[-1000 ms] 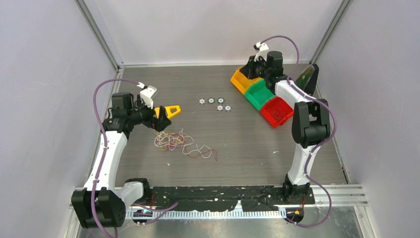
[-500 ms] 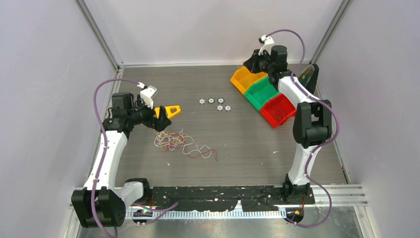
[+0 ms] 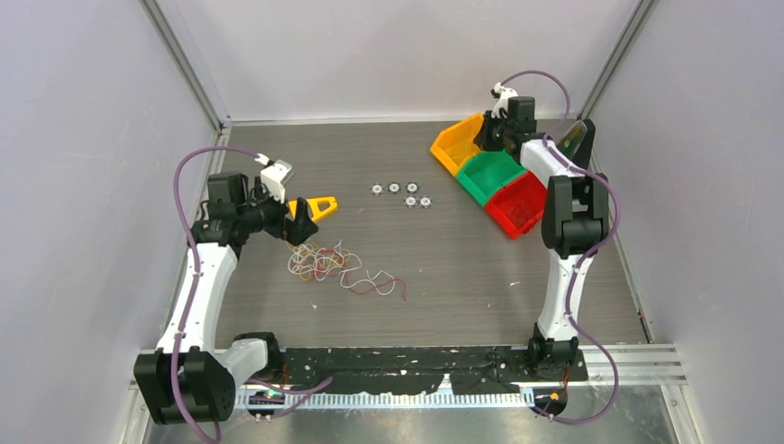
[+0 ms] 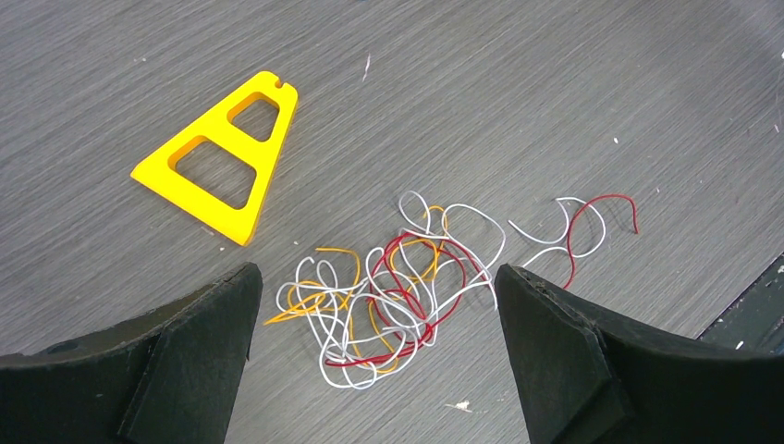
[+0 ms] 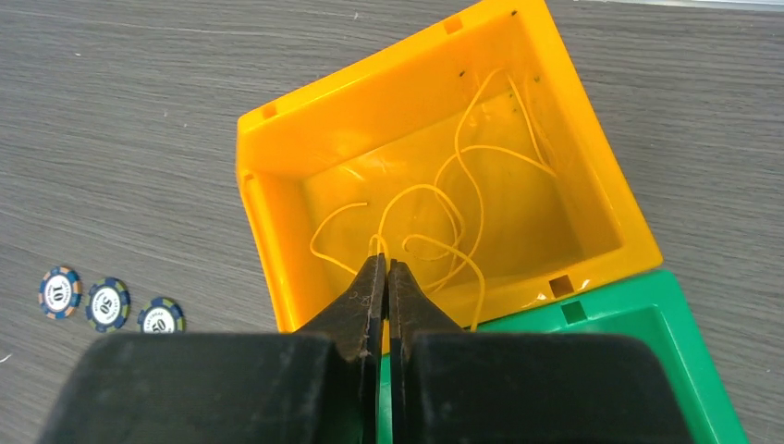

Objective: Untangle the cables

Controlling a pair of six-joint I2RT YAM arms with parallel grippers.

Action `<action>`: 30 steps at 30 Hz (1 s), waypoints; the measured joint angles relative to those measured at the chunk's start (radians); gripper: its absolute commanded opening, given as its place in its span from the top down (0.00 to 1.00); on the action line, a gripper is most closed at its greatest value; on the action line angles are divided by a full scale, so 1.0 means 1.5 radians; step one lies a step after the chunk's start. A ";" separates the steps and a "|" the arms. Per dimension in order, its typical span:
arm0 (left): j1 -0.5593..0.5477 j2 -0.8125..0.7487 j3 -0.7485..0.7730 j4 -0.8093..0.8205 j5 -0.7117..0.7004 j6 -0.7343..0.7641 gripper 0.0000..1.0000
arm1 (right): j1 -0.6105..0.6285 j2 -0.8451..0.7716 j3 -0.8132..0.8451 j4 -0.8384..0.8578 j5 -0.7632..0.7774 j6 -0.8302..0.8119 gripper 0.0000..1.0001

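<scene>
While the left gripper (image 4: 374, 282) hangs spread wide above the tangled cables (image 3: 328, 264) beside a triangle (image 4: 238, 139), the right gripper (image 5: 386, 264) is clenched, tips at a yellow cable (image 5: 418, 189) lying in the yellow bin (image 5: 277, 213).

Bright, even, diffuse light gives sharp pictures, with only faint soft shadows beneath the cables (image 4: 398, 296).

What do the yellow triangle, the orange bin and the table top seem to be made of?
The yellow triangle looks like rigid plastic, matte: even colour, clean cut-outs. The orange bin looks like moulded plastic, glossy: its walls show reflections. The table top looks like grey wood-grain laminate, though real wood is possible.
</scene>
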 measured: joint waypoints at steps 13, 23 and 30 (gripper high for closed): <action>0.002 0.012 0.000 -0.007 -0.001 0.001 0.01 | 0.026 0.107 0.193 -0.061 0.036 -0.033 0.93; 0.003 0.016 0.004 -0.024 -0.007 0.006 0.01 | 0.033 0.143 0.258 -0.160 0.045 -0.051 0.51; 0.005 0.070 0.076 -0.110 -0.019 0.023 0.01 | 0.019 0.035 0.160 -0.249 0.013 -0.091 0.15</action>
